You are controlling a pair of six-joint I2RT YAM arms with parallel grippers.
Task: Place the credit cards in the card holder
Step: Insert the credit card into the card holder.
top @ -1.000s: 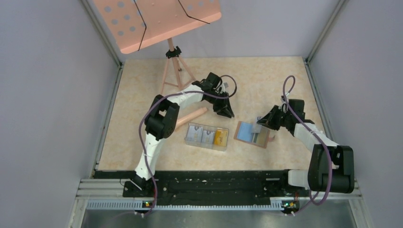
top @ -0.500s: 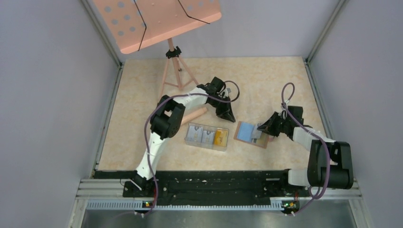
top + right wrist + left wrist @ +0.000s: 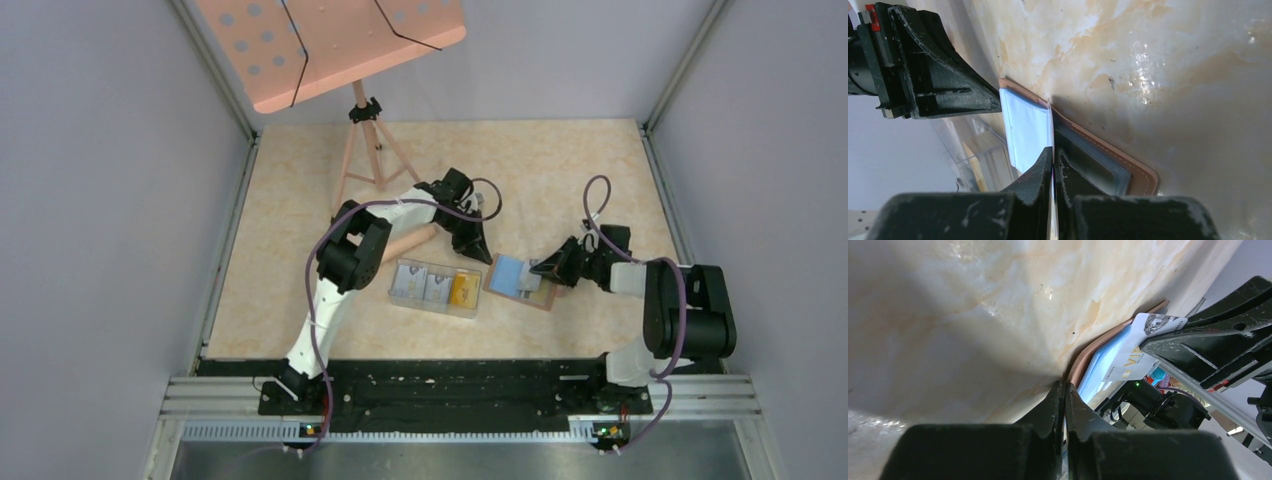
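Note:
The brown card holder (image 3: 541, 297) lies open on the table and shows a pale blue inner pocket (image 3: 508, 273). My right gripper (image 3: 545, 272) is shut on a thin pale credit card, seen edge-on (image 3: 1050, 120), and holds it upright over the card holder (image 3: 1128, 165). My left gripper (image 3: 484, 254) is shut, its tips (image 3: 1064, 384) against the card holder's near corner (image 3: 1088, 352). The held card (image 3: 1143, 347) also shows in the left wrist view. A clear tray (image 3: 437, 306) holds two pale cards (image 3: 410, 280) and a yellow-orange one (image 3: 463, 290).
A pink music stand (image 3: 330, 45) on a tripod (image 3: 365, 150) stands at the back left. A pinkish tube (image 3: 405, 245) lies by the left arm behind the tray. Grey walls enclose the table on three sides.
My right gripper has moved left and down with the card, onto the card holder. My left gripper has moved slightly down to the card holder's corner. The card holder shifted a little left.

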